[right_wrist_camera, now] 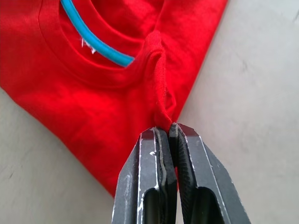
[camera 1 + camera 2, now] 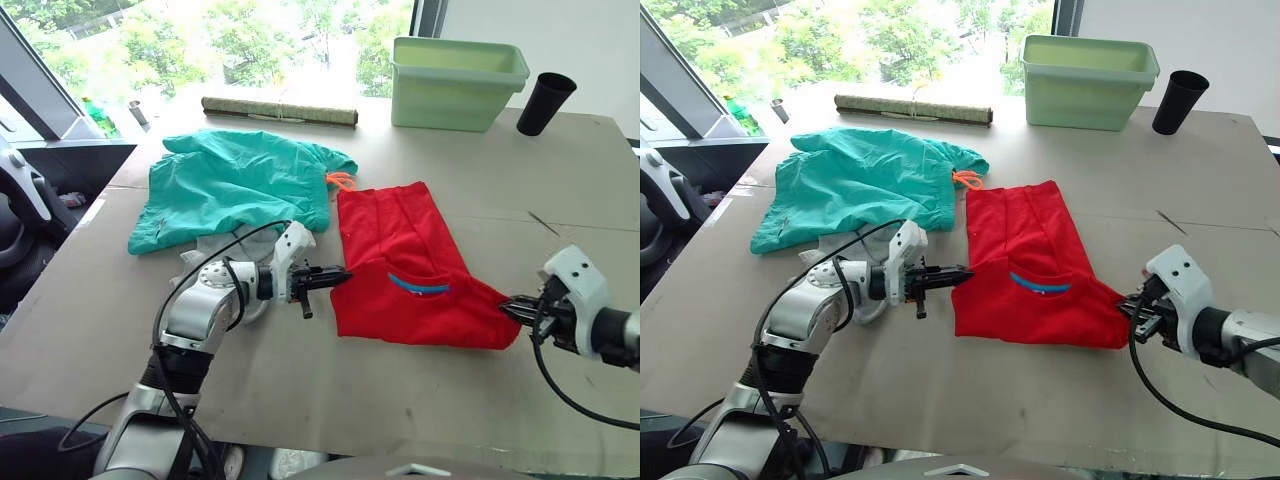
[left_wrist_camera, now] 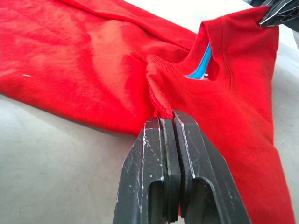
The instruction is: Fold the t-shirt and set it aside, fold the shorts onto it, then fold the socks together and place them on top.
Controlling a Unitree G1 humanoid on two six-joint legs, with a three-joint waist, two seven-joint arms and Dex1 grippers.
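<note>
At table centre | left gripper (image 2: 340, 275) pinching the t-shirt (image 2: 405, 255) at its 9 o'clock edge | right gripper (image 2: 507, 307) pinching its 3 o'clock corner | shorts (image 2: 235, 180) at 10 o'clock | socks (image 2: 212, 250) beneath the left arm

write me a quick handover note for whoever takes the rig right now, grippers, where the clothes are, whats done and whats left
Left gripper: shut on the t-shirt, pinching a fold of fabric at its near left edge beside the collar.
Right gripper: shut on the t-shirt at its near right corner.
The t-shirt lies partly folded lengthwise mid-table, collar end toward the robot, blue label showing.
The shorts lie spread out, unfolded, left of the shirt, orange drawstring at their right edge.
The socks lie under the shorts' near edge, behind the left arm.
Done: first shirt folds.
Left: finish the shirt and set it aside, fold the shorts onto it, pair the socks on top.
</note>
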